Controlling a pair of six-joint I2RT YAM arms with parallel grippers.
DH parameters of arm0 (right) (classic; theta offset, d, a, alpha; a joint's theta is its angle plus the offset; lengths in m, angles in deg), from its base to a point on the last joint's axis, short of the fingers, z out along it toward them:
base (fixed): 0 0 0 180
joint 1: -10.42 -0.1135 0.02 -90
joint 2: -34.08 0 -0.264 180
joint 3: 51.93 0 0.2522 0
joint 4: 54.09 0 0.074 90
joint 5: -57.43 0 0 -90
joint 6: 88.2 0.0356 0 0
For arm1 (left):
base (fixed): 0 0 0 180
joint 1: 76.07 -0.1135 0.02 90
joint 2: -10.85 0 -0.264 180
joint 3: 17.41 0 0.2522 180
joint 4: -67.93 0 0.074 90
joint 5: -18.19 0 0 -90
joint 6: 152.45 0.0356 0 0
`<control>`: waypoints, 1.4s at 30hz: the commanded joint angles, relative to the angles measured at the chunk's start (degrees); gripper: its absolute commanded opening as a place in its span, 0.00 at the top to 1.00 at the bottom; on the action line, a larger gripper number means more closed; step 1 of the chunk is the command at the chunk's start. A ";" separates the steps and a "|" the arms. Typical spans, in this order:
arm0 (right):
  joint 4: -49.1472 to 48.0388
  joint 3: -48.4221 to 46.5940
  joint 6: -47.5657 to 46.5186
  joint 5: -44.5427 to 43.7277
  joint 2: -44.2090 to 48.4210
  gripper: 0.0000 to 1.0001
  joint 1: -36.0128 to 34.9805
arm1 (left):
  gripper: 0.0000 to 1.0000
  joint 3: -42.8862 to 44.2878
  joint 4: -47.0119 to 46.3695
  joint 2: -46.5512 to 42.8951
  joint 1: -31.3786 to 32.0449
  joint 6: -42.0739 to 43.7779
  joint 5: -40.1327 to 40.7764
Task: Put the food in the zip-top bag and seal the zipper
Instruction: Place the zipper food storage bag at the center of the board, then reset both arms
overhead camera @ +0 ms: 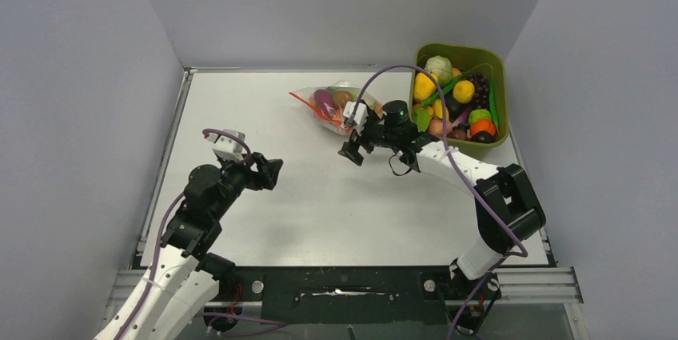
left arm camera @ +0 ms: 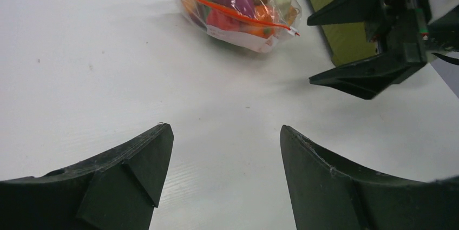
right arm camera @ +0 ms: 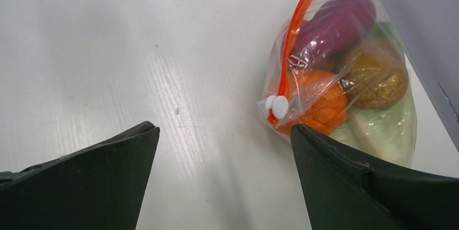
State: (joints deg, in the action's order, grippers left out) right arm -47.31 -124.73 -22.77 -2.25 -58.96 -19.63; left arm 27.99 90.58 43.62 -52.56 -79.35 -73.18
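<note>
Left claw [overhead camera: 270, 172], lower left of the top view: released. In its wrist view I see both fingers wide apart with only bare bench [overhead camera: 320, 220] between them.

Right claw [overhead camera: 352, 152], just above centre of the top view: also released, fingers spread, nothing gripped. In its wrist view the right finger's tip sits just beside the bag's near end. I cannot tell whether they touch.

The zip-top bag [right arm camera: 352, 67] lies on the bench at upper centre of the top view, close to the left wall of the green tub [overhead camera: 498, 64]. Inside it I see a purple piece [right arm camera: 335, 24], an orange piece [right arm camera: 319, 103], a brown piece [right arm camera: 376, 78] and a pale green piece [right arm camera: 379, 127].

The zipper [right arm camera: 295, 30] runs along the bag's left edge in the right wrist view, with a white slider [right arm camera: 277, 105] at its near end.

At upper right, the tub holds more food [overhead camera: 462, 90].
</note>
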 commanded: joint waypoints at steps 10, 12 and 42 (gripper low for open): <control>10.54 -4.64 34.61 -8.57 13.20 0.02 -2.14 | 0.26 6.96 0.86 -3.40 -0.30 -5.20 10.56; 10.13 -2.65 37.12 -10.79 16.43 0.02 -2.21 | 0.25 8.18 1.35 -3.51 -0.31 -4.71 10.61; 16.76 11.57 55.60 -45.51 44.80 0.02 -2.56 | 0.25 7.84 2.76 -4.23 -0.30 -7.82 7.09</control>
State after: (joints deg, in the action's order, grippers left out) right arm -28.56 -113.17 31.71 -44.69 -16.51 -21.90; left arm 35.55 95.26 39.71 -52.56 -86.87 -66.29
